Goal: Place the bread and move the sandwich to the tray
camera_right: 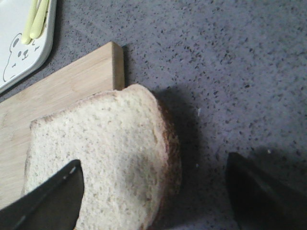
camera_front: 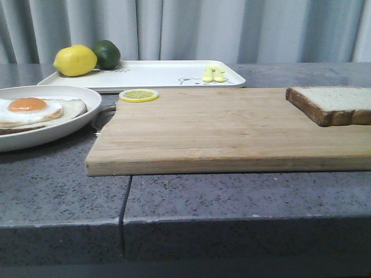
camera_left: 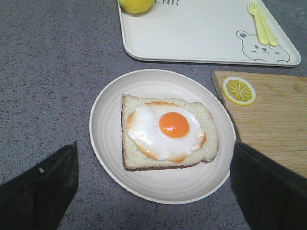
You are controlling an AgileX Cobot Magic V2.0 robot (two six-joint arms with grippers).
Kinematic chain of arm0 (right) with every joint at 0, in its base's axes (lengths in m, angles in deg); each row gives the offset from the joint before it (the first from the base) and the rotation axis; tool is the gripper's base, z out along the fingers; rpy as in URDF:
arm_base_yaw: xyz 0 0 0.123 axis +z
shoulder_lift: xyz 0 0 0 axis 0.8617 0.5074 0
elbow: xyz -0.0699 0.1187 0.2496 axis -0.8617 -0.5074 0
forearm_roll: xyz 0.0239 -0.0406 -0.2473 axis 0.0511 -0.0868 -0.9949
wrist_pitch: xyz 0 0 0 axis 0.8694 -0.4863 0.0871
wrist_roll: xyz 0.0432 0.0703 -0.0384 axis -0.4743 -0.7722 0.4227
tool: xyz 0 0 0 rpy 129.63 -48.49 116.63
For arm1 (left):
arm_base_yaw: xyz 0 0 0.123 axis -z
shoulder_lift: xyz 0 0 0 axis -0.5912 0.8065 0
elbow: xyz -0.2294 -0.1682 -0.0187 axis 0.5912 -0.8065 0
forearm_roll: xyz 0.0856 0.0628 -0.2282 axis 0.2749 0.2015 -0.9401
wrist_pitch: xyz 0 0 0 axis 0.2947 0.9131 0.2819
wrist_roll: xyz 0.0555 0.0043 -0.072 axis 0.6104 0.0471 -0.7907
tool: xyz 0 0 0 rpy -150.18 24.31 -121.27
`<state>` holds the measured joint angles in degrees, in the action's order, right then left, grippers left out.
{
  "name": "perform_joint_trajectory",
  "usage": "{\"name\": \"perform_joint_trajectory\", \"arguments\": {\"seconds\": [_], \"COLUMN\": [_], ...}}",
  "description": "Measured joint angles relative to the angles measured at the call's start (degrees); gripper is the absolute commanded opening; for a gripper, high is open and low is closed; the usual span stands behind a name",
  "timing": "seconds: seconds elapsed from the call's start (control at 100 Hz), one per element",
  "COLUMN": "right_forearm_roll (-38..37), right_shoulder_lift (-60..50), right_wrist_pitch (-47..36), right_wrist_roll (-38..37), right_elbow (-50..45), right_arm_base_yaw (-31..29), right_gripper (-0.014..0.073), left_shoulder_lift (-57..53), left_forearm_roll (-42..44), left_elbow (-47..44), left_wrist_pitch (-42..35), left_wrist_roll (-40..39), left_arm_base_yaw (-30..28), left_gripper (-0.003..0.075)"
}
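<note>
Overhead, left fingers (camera_left: 41, 189) spread above sandwich (camera_left: 168, 132); right fingers (camera_right: 53, 199) spread above bread (camera_right: 105, 148).

— Where are the arms?
— Neither appears in the front view; only the wrist cameras show them.
— The left gripper (camera_left: 153, 187)?
— Jaws spread wide, both dark fingers (camera_left: 41, 187) apart, gripping nothing.
— And the right gripper (camera_right: 153, 196)?
— Likewise parted, fingers (camera_right: 261, 191) well apart, nothing clamped between them.
</note>
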<state>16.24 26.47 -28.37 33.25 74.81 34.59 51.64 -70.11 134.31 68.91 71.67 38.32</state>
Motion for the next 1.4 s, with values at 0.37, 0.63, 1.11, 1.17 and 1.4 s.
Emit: {"name": "perform_joint_trajectory", "arguments": {"seconds": [0.37,0.63,1.11,1.17,1.4], "right_forearm_roll": [1.6,2.3,3.6,3.6,2.5], "right_shoulder_lift": [2.6,4.1,5.7,5.7,6.3], "right_wrist_pitch": [2.5,5.0,7.7,7.7,7.6], "right_wrist_roll": [1.1,1.3,1.6,1.6,1.6], "right_elbow": [0.0,0.3,0.6,0.6,0.6], "right_arm_base_yaw": [0.0,0.0,0.0,0.0,0.0], "right_gripper": [0.0603,0.0603,0.0587,0.0549,0.033], "left_shoulder_lift": [0.0,0.0,0.0,0.0,0.0], "left_forearm_roll": [0.0,0.0,0.0,0.0,0.0], "left_elbow": [0.0,0.0,0.0,0.0,0.0], "left_wrist_pitch": [0.0,0.0,0.0,0.0,0.0], "left_wrist_roll": [0.0,0.0,0.0,0.0,0.0], "left_arm_base_yaw": [0.0,0.0,0.0,0.0,0.0], "left_gripper": [0.0597,0.0597,0.0597,0.0597,0.0597]}}
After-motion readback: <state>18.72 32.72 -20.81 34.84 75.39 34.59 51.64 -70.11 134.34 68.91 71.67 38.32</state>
